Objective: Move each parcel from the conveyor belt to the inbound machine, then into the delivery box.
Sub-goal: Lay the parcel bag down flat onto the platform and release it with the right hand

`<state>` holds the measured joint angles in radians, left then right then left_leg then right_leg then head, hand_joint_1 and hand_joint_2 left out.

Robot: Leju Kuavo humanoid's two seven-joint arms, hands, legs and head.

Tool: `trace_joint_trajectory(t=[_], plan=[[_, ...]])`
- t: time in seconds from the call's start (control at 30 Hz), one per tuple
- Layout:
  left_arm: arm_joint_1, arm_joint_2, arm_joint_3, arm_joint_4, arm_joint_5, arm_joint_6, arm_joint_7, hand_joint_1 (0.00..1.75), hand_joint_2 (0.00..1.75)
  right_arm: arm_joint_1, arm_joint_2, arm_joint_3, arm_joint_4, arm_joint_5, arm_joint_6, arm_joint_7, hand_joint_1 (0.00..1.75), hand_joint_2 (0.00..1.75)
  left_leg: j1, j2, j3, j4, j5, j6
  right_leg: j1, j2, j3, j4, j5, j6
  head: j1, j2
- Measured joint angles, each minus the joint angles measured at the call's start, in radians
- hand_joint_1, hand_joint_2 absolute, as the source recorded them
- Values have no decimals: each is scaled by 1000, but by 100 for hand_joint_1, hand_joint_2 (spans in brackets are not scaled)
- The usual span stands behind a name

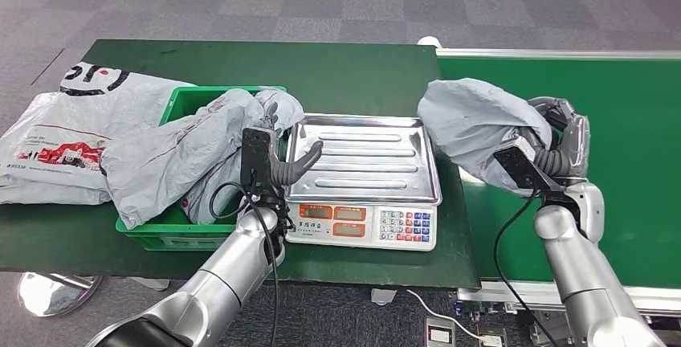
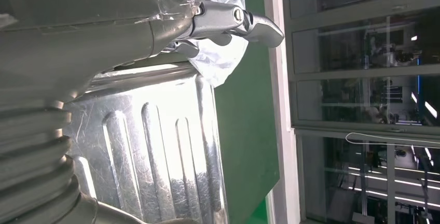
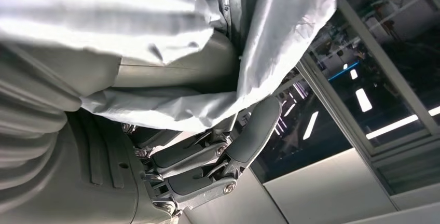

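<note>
One dark green table (image 1: 361, 74), seemingly matte.

The parcel (image 1: 474, 126) held by the right hand (image 1: 562, 142) is a grey plastic bag, soft and wrinkled, with a dull sheen. The parcels (image 1: 173, 150) in the crate (image 1: 173, 234) have the same grey crinkled film, and the flat bag (image 1: 60, 134) beside it is whitish plastic with black and red print. The crate is green hard plastic, smooth. The scale (image 1: 361, 222) has a pan (image 1: 365, 158) of bright ribbed metal, glossy and finely scratched. The belt (image 1: 634, 122) is green and matt; the table (image 1: 337, 70) is darker green, also matt. The arms (image 1: 233, 271) are smooth silver metal, and the left hand (image 1: 281, 162) has matt grey fingers. The floor (image 1: 241, 2) is rough grey carpet.
</note>
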<state>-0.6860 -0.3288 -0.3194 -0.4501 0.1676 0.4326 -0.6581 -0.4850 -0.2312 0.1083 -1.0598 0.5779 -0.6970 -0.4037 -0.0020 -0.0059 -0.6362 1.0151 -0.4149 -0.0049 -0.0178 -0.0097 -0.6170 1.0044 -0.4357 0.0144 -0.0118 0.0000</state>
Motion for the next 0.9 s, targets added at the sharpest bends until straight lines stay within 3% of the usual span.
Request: trace_joint_trajectory(t=[0.3,0.57,0.73,0.9], plan=[[-3,-5,-12,4,8,0,-5,0,175,-25,26,-28,-15,39,0,-40,175,175,0,0,0,0,0,0,0,0,0,0,0,0,0,0],[-3,-21,-19,4,10,-1,-7,0,175,-206,87,19,96,70,9,-1,175,175,0,-1,-1,0,2,-1,0,-1,0,1,1,0,0,0],[-3,-26,-21,4,11,-10,-3,0,175,-313,134,164,235,52,30,75,175,175,0,0,0,0,2,-1,0,1,0,1,1,0,0,0],[-3,-33,-32,4,10,-21,4,0,175,-388,215,308,348,76,33,130,175,175,2,0,-1,0,2,-2,1,1,-1,2,1,-1,0,0]])
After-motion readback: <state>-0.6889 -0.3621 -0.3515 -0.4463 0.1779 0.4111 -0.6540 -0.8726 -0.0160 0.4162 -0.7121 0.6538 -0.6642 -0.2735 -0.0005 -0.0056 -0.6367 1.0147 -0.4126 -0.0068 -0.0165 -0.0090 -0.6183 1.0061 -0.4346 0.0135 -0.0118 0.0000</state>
